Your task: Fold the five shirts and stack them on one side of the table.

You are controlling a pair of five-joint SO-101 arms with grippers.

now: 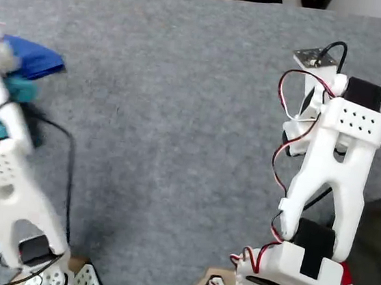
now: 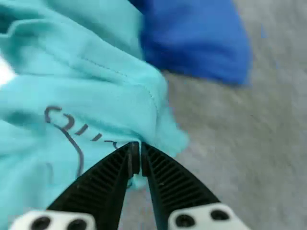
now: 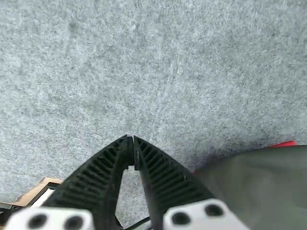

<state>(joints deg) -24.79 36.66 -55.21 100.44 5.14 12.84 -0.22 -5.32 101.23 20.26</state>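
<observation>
Closest to me, my left gripper (image 2: 135,149) has its ribbed black jaws pressed together on a bunched fold of the thin turquoise jersey shirt (image 2: 72,72), close to a stitched seam. I judge this cloth to be light, limp and stretchy. It will sag and drag rather than keep a shape, so a pinch at a seam, hem or shoulder corner should hold better than one in the loose middle fabric. The shirt is crumpled, with a dark scribbled print beside my jaws, and it lies at the left edge of the grey felt table (image 1: 180,114), under my left arm. Just beyond and against it sits the crumpled royal-blue shirt (image 2: 192,38), which looks equally soft. Across the table, my right gripper (image 3: 130,141) is pressed closed on nothing above bare felt, with a dark olive-grey shirt (image 3: 259,187) heaped near it at the table's right edge.
</observation>
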